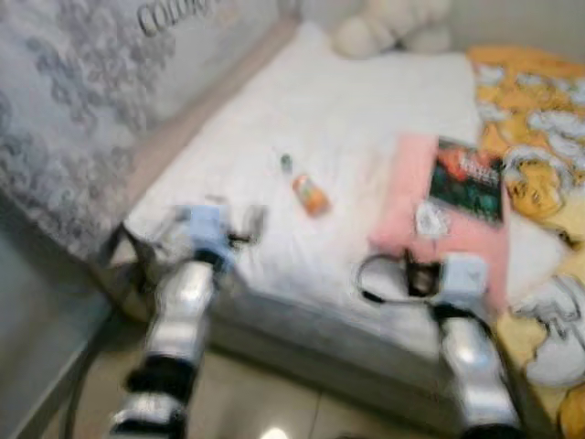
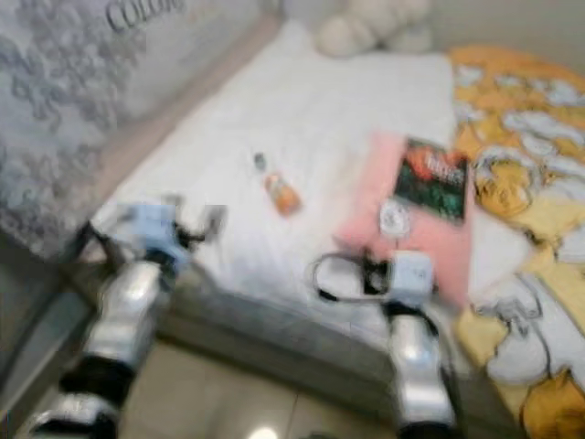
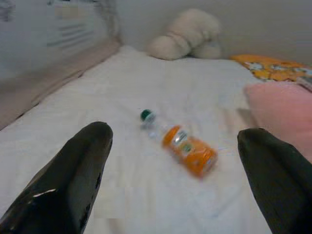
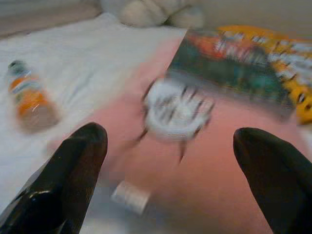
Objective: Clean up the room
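Clutter on the white-sheeted bed (image 1: 366, 119) is what I have to clear, and from where I sit nothing looks tidied yet. On the left, my left tool (image 3: 178, 190) hangs over the near edge of the mattress, fingers spread wide with nothing between them, aimed at the small clear plastic bottle with an orange label and green cap (image 1: 308, 192), which lies on its side mid-sheet. Further right sits a flat pink cushion (image 1: 416, 197) carrying a round white dial-like object (image 4: 175, 109), too blurred to name, and a dark glossy book with a red and green cover (image 1: 468, 178). My right tool (image 4: 170, 195) is likewise wide open and empty, just short of the cushion's near edge. A yellow cartoon-print blanket (image 1: 539, 137) lies along the far right, a cream plush toy (image 1: 388, 23) at the head. I judge every pick is still ahead.
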Tool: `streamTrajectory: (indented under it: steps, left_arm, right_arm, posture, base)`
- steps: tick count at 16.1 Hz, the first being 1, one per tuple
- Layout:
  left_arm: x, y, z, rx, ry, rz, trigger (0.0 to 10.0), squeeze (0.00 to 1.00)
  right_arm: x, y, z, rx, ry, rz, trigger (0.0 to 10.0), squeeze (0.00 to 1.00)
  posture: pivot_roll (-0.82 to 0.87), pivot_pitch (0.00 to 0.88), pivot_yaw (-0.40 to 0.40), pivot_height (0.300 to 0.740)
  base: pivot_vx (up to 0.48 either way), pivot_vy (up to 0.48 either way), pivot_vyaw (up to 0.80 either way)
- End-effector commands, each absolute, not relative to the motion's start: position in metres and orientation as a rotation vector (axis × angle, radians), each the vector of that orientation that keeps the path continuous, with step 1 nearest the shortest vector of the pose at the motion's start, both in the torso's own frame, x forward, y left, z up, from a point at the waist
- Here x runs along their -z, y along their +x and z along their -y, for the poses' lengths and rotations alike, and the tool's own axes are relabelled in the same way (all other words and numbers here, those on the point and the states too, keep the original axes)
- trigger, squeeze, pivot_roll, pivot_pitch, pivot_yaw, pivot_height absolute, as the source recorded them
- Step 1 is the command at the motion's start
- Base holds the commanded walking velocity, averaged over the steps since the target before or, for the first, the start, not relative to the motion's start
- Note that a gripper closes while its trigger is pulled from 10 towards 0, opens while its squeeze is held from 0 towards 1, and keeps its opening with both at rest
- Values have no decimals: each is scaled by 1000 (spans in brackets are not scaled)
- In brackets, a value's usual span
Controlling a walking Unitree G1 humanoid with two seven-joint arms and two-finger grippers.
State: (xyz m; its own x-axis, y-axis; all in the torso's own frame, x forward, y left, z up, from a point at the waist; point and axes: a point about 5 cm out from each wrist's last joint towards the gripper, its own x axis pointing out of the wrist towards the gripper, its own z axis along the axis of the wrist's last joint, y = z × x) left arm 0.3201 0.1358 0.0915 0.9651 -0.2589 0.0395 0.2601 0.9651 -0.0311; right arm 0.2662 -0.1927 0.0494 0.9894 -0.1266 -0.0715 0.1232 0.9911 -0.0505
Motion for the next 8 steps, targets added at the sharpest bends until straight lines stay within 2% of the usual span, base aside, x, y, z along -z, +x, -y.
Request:
streamTrajectory:
  steps: [1,6,8]
  left_arm:
    - [-97,324,-148,230,-16,59,10000,0]
    - [-101,325,-150,226,-2,76,10000,0]
    - [-103,322,-150,225,-1,86,10000,0]
  right_arm:
    - [-53,270,184,104,-41,-55,10000,0]
    - [-67,282,172,61,12,-15,10000,0]
    - [-96,310,156,-26,21,44,10000,0]
  posture:
    - [78,0,-13,735]
    - [88,0,-6,735]
    - [113,0,-10,735]
  base:
    - [458,0,0]
    - [457,0,0]
    - [454,0,0]
